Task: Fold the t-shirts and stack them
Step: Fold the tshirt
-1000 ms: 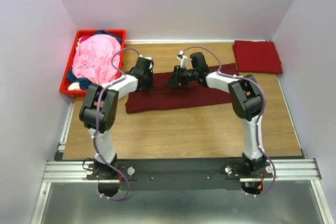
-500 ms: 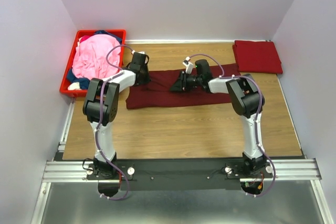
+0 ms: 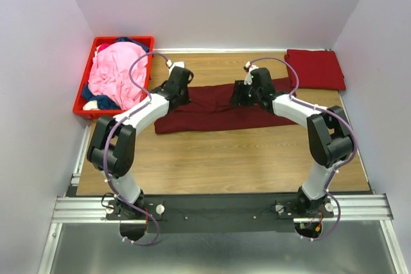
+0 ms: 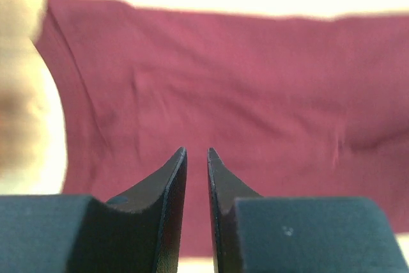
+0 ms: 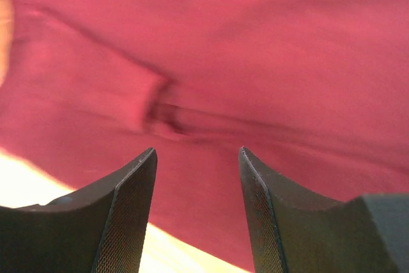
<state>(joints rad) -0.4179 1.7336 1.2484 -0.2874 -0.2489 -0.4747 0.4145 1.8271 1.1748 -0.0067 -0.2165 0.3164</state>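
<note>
A dark maroon t-shirt (image 3: pixel 212 112) lies as a long folded strip across the middle of the table. My left gripper (image 3: pixel 181 90) hovers over its back left part. In the left wrist view (image 4: pixel 196 151) the jaws stand only a narrow gap apart, with nothing between them and the shirt (image 4: pixel 243 81) below. My right gripper (image 3: pixel 244 94) is over the shirt's back right part. In the right wrist view (image 5: pixel 198 151) it is open and empty above the cloth (image 5: pixel 255 43). A folded red shirt (image 3: pixel 314 68) lies at the back right corner.
A red plastic crate (image 3: pixel 85 110) stands at the back left, holding a crumpled pink shirt (image 3: pixel 115 72) with navy cloth (image 3: pixel 96 94) under it. Grey walls close in the table on three sides. Bare wood (image 3: pixel 225 158) lies in front of the maroon shirt.
Both grippers have let go of the maroon shirt, and the left one has moved up. The right gripper has also shifted to the right. The shirt now lies flat as a strip.
</note>
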